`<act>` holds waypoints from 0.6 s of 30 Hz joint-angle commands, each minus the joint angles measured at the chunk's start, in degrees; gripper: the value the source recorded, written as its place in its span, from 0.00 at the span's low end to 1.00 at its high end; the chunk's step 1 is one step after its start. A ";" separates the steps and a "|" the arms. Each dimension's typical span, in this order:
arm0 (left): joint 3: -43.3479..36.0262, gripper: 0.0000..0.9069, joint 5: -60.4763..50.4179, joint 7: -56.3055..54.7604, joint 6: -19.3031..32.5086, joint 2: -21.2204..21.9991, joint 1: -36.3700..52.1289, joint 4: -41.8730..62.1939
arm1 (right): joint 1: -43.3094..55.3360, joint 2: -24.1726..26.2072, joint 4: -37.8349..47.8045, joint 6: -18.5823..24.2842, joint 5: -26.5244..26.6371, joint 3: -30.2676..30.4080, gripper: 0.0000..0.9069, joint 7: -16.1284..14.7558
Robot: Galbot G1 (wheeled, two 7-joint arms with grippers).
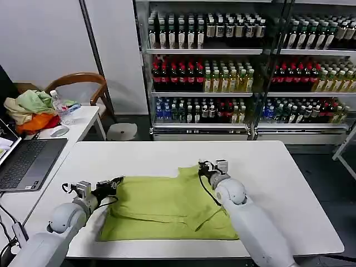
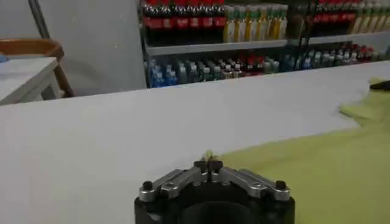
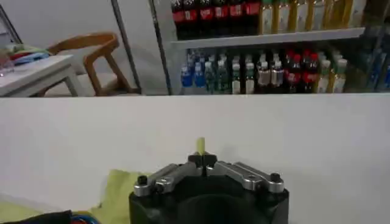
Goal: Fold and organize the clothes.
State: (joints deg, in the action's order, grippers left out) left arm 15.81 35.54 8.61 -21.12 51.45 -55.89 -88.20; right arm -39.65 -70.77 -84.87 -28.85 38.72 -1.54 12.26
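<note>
A lime yellow-green T-shirt [image 1: 167, 208] lies partly folded on the white table [image 1: 278, 183], reaching from its middle to the near edge. My left gripper [image 1: 115, 183] is shut on the shirt's far left corner, and a small tuft of yellow-green cloth pokes out between its fingertips [image 2: 208, 161]. At the shirt's far right corner my right gripper [image 1: 201, 166] is shut on the cloth too, with a thin strip sticking up from the closed tips [image 3: 202, 157]. More of the shirt [image 2: 317, 173] spreads off to one side in the left wrist view.
A side table [image 1: 83, 119] at the left carries an open laptop [image 1: 28, 161], a mouse [image 1: 58, 132], a water bottle [image 1: 62, 108] and a heap of pale green, cream and orange cloth [image 1: 30, 111]. A wooden chair [image 1: 83, 83] stands behind it. Shelves of bottled drinks [image 1: 245, 67] line the back.
</note>
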 commanded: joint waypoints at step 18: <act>10.17 0.06 1.49 0.41 3.41 -1.40 -18.44 -14.70 | -20.58 10.10 -28.22 -0.46 1.00 -4.58 0.00 3.07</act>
State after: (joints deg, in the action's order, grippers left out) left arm 23.53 37.21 8.96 -18.51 50.00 -67.24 -98.23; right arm -53.58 -63.09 -104.62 -29.28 39.53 -5.35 14.82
